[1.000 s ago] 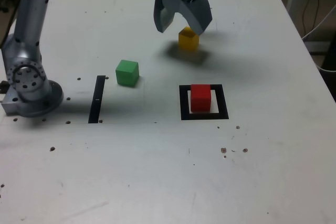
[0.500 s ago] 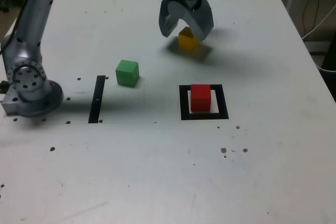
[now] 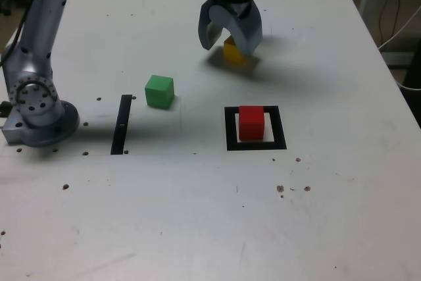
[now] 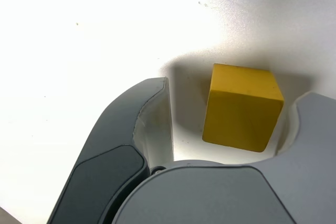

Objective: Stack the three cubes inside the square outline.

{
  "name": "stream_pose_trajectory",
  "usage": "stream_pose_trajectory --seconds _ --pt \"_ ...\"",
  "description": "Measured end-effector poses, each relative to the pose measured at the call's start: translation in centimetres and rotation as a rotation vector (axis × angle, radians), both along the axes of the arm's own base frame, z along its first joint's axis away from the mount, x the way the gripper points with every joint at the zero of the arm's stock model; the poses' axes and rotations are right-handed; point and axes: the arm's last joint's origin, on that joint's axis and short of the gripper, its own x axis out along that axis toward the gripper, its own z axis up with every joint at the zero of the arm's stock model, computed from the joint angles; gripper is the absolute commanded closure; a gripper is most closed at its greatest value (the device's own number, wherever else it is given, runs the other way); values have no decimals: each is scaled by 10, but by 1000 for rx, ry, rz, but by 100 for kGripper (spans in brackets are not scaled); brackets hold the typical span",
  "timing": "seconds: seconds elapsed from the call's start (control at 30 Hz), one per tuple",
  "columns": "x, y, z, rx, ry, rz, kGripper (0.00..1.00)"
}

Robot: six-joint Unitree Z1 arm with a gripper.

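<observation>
The yellow cube (image 3: 232, 52) rests on the white table toward the back, and my gripper (image 3: 227, 47) hangs open right over it with one finger on each side. The wrist view shows the yellow cube (image 4: 242, 106) between the two grey fingers (image 4: 137, 134), with a gap on the side I can see. A red cube (image 3: 251, 123) stands inside the square outline (image 3: 256, 144), in the exterior view's right half. The green cube (image 3: 159, 91) lies alone further to the exterior view's left.
A narrow black strip (image 3: 121, 124) lies on the table left of the green cube in the exterior view. The arm's base (image 3: 36, 106) stands at that view's left edge. Small dark specks (image 3: 293, 189) dot the tabletop nearer the front.
My gripper has come down over the yellow cube and its fingers now straddle it more closely. The cubes have not moved.
</observation>
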Motion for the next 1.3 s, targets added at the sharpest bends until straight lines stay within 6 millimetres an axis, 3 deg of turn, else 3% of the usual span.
stream_pose_trajectory --seconds 0.27,0.6,1.13,1.3 --pt "0 0 -2 5 -7 9 35" --pt "1 1 0 18 -29 32 64" --pt "-3 -2 -2 0 -10 36 71" --pt "-8 -8 14 3 -6 69 71"
